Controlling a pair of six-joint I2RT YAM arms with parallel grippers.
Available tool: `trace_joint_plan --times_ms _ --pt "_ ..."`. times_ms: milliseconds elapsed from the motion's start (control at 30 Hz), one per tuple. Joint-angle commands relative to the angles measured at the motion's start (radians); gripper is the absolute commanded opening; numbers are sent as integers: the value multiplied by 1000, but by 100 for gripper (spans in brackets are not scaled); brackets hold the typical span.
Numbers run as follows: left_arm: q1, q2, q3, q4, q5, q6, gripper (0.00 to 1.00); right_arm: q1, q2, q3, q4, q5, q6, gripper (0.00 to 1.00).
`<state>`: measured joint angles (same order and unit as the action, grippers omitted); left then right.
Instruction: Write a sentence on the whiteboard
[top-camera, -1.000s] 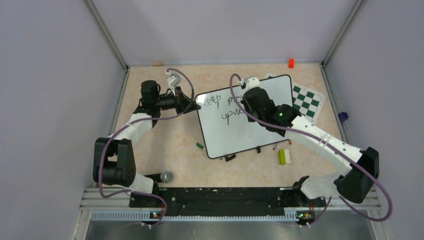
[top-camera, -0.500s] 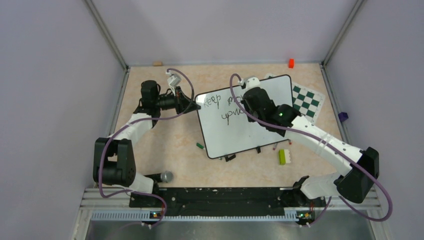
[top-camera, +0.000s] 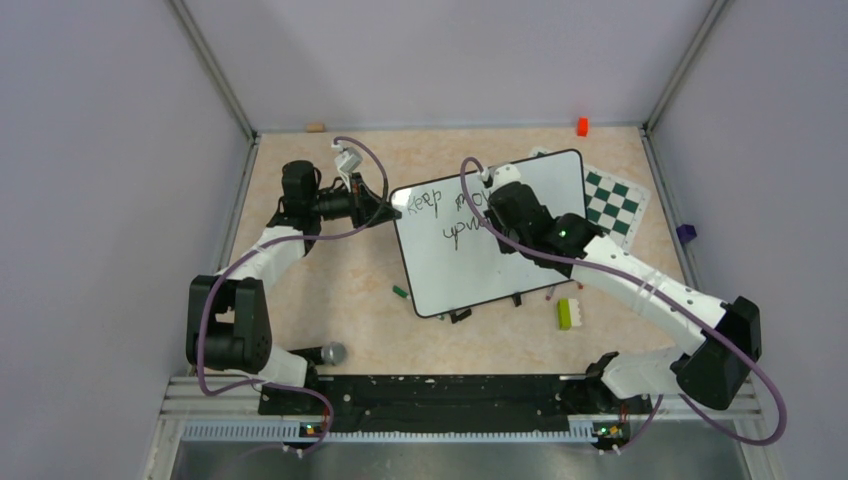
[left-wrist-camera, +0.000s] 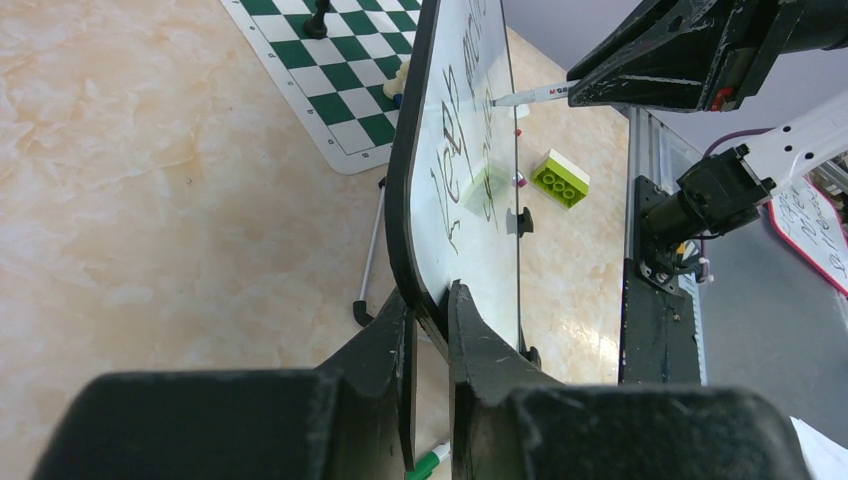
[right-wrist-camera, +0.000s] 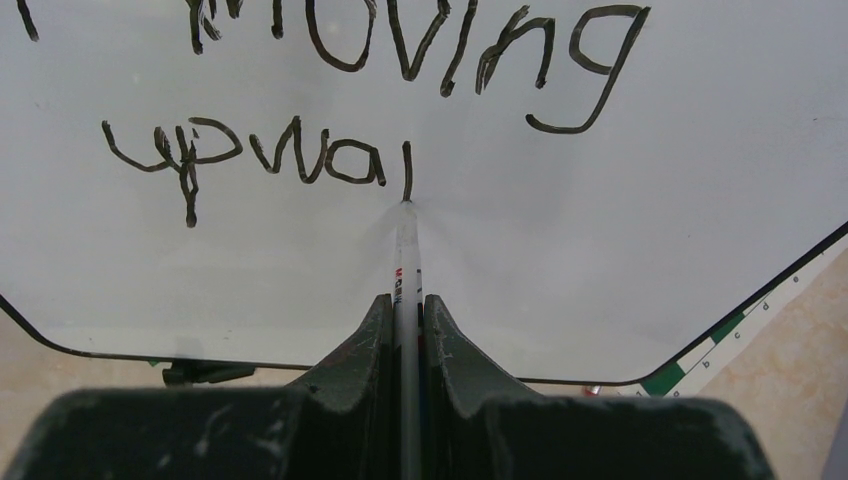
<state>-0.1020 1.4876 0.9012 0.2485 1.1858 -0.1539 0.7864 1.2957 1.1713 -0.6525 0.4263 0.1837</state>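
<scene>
Now the right jaws grip a marker (right-wrist-camera: 404, 262), its tip touching the whiteboard (top-camera: 470, 275) just after "upwa" in the sentence (top-camera: 458, 232). Left jaws clamp the board's left edge; it stands on the counter (top-camera: 340, 290).

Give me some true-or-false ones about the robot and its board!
1. The right hand holds a pen with its tip against the board. True.
2. The left hand is open, touching nothing. False: it is shut on the board's edge.
3. The second line is finished. False: it reads "upwa" plus one stroke.
4. A green brick lies on the table. True.
</scene>
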Motion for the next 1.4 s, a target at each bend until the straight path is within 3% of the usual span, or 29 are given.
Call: trace_joint_plan --times_ms 0,1367 --pt "-59 18 -51 -129 83 169 13 -15 -9 3 10 1 10 0" --pt "-59 23 -52 -130 82 169 13 -41 49 103 58 65 -33 0"
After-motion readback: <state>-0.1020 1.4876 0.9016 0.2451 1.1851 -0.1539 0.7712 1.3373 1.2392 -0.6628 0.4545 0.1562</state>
